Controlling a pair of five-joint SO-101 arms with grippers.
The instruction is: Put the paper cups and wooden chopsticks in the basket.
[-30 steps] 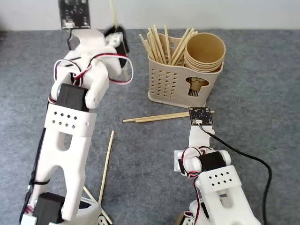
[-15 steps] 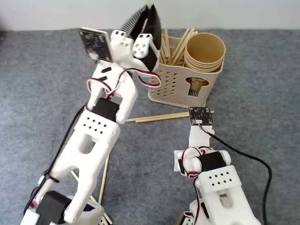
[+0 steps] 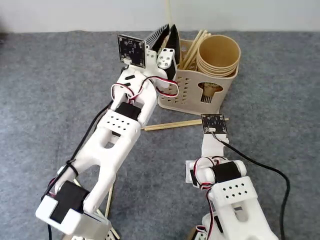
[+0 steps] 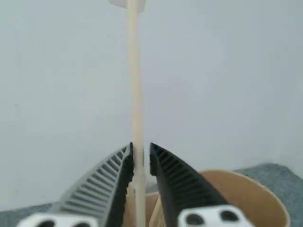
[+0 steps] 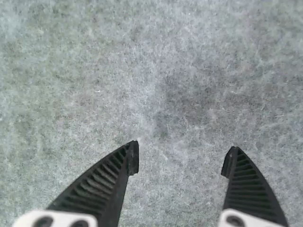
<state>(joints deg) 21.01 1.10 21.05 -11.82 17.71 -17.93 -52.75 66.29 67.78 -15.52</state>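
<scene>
My left gripper hangs over the left end of the beige basket, shut on a wooden chopstick that stands upright between its fingers; the same chopstick rises above it in the high view. The basket holds a stack of paper cups on its right and several chopsticks on its left. The cup rim lies to the right of the left gripper. A pair of chopsticks lies on the carpet in front of the basket. My right gripper is open over bare carpet, holding nothing.
Grey carpet covers the table. Two more chopsticks lie at the near left, partly under the left arm. The right arm stands in front of the basket, its camera board over the end of the lying pair.
The left arm has swung right with the chopstick, from just left of the basket to above the basket's left end. The right arm has not moved.
</scene>
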